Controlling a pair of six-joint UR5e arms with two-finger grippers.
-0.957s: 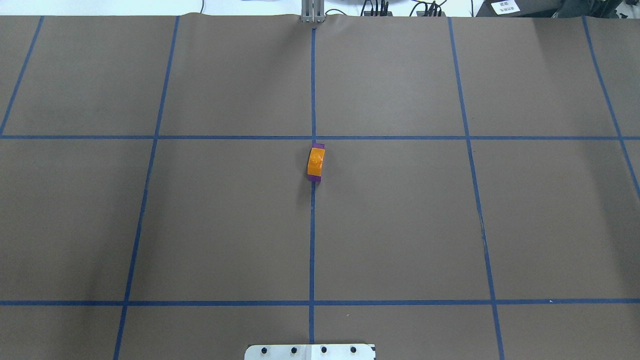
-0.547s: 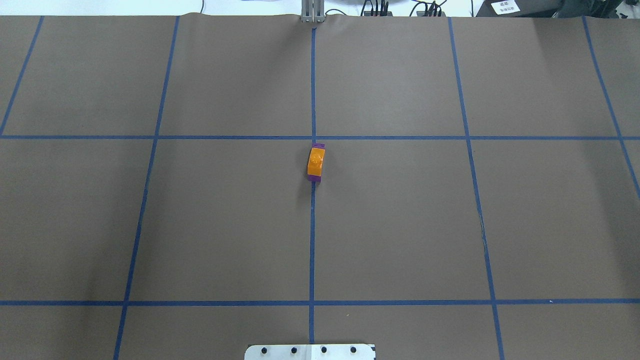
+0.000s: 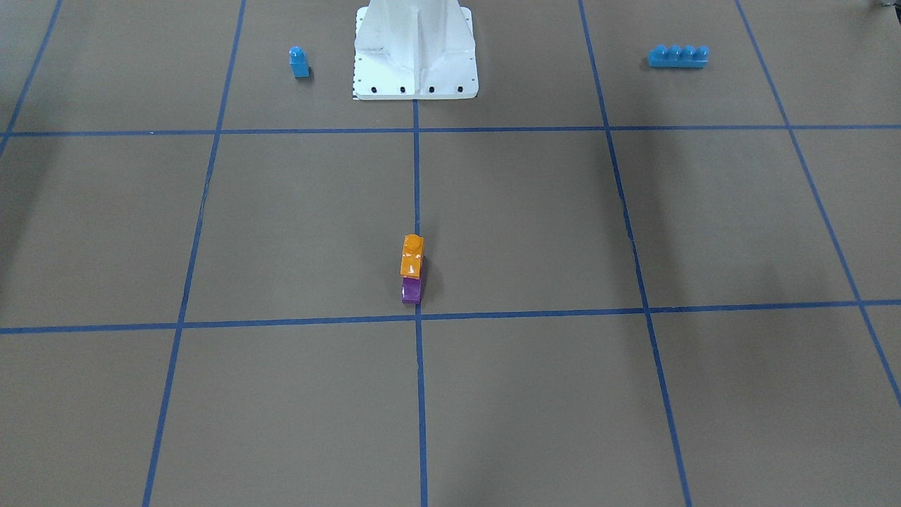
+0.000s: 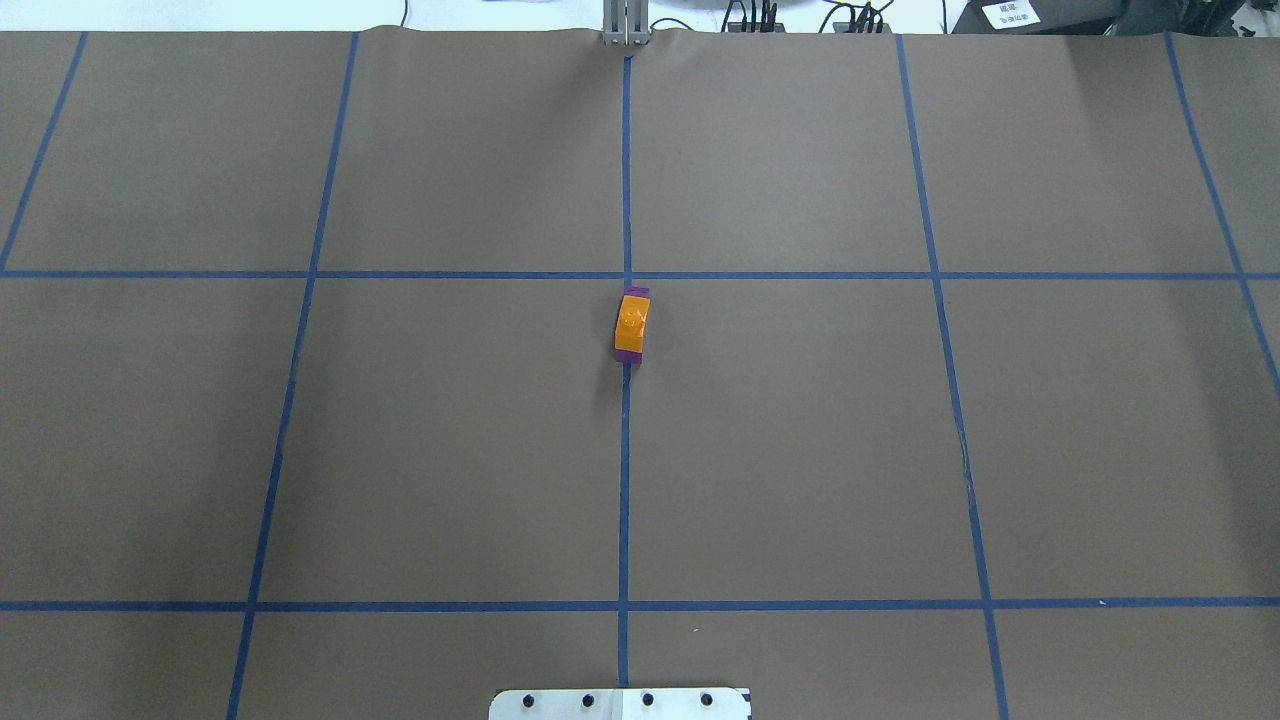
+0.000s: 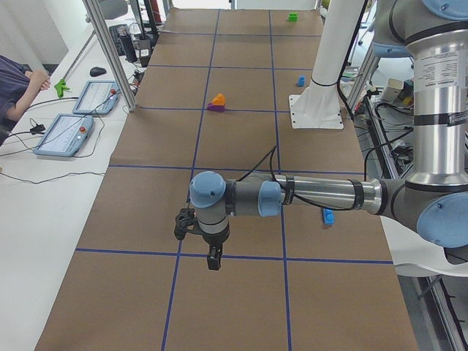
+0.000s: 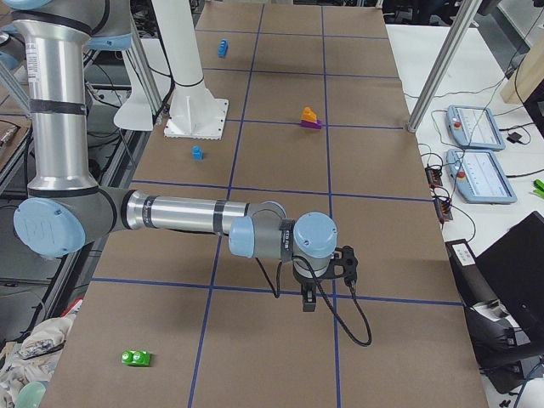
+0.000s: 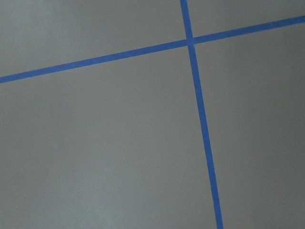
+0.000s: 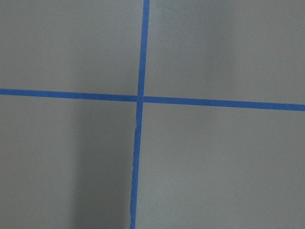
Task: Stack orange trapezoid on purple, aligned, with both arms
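The orange trapezoid (image 4: 631,322) sits on top of the purple brick (image 4: 636,292) at the table's centre, on the middle blue tape line. In the front-facing view the orange brick (image 3: 412,256) stands on the purple one (image 3: 411,291). Neither gripper touches the stack. My left gripper (image 5: 212,259) shows only in the exterior left view, far from the stack and pointing down over the mat. My right gripper (image 6: 308,302) shows only in the exterior right view, likewise far away. I cannot tell whether either is open or shut. Both wrist views show only mat and tape.
A small blue single-stud brick (image 3: 299,62) and a long blue four-stud brick (image 3: 678,56) lie either side of the white robot base (image 3: 415,49). A green brick (image 6: 136,358) lies at the near table end in the exterior right view. Operators' tablets (image 5: 62,135) lie beside the table.
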